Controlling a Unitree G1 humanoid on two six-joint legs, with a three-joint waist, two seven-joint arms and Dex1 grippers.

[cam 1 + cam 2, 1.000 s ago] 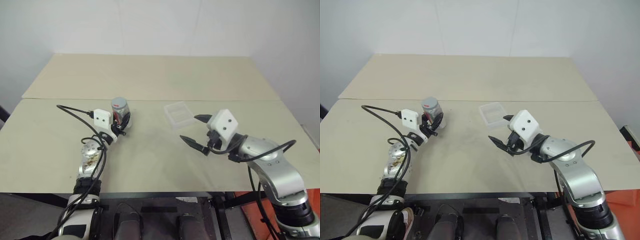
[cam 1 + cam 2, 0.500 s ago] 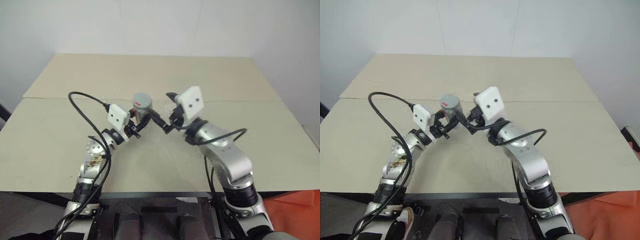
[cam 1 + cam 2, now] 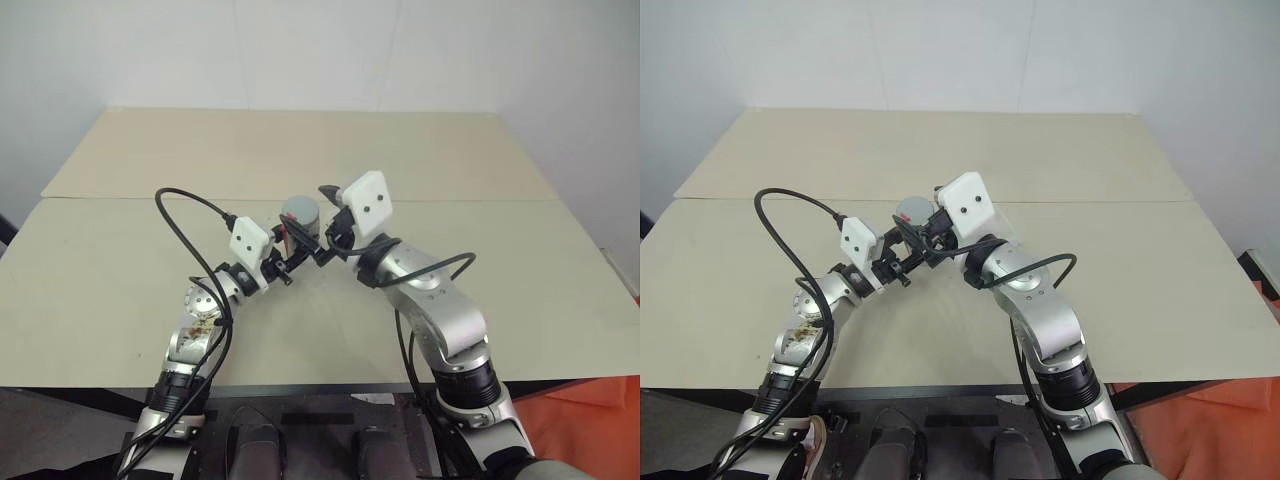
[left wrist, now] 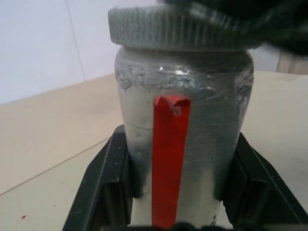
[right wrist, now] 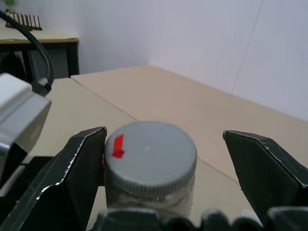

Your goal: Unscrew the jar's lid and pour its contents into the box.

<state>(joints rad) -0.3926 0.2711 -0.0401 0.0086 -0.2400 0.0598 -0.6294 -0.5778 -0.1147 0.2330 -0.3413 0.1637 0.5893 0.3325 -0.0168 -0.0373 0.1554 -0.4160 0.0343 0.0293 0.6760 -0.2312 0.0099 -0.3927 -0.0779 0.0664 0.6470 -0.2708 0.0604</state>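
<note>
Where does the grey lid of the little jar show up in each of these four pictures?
Left eye view: lid near centre, between the two grippers.
Right eye view: just left of centre, beside the right gripper's white block.
Left wrist view: along the top edge.
Right wrist view: lower centre, between open black fingers.
Shared landmark: the jar's red mark.

The jar (image 3: 300, 222) sits between the left tool (image 3: 286, 246) and right tool (image 5: 166, 178), above the table (image 3: 520, 270).

- The jar (image 4: 183, 144) is running off the left wrist view's lower edge, hiding its base.
- The right gripper (image 3: 318, 222) is covering part of the jar's near side.
</note>
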